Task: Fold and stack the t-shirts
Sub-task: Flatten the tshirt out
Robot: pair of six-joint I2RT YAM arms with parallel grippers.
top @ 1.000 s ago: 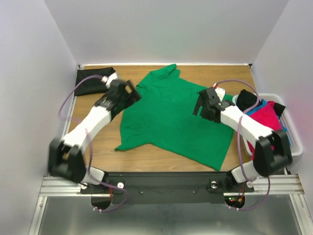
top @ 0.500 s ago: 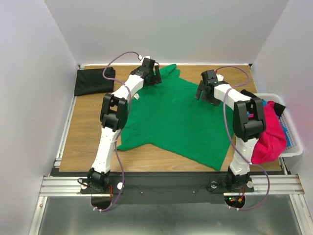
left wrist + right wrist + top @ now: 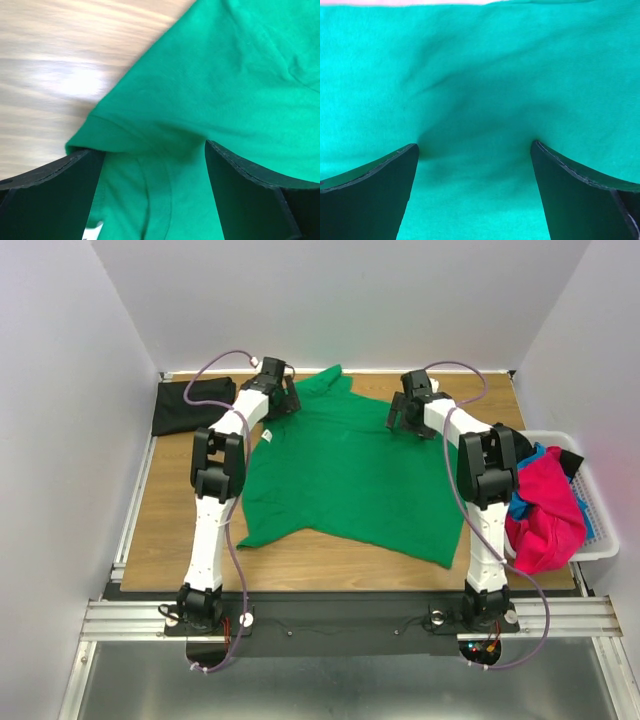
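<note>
Left hand (image 3: 280,400) is spread wide, planted on the far-left sleeve of the bright green cloth t-shirt (image 3: 345,475); right hand (image 3: 405,415), likewise unclenched, presses its far edge near the hem. That shirt lies flat across the wooden tabletop (image 3: 175,510), a folded black tee (image 3: 190,406) at the far-left corner.

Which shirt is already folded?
The black t-shirt at the table's far-left corner; the green t-shirt lies spread, the other t-shirts are heaped in the basket.
</note>
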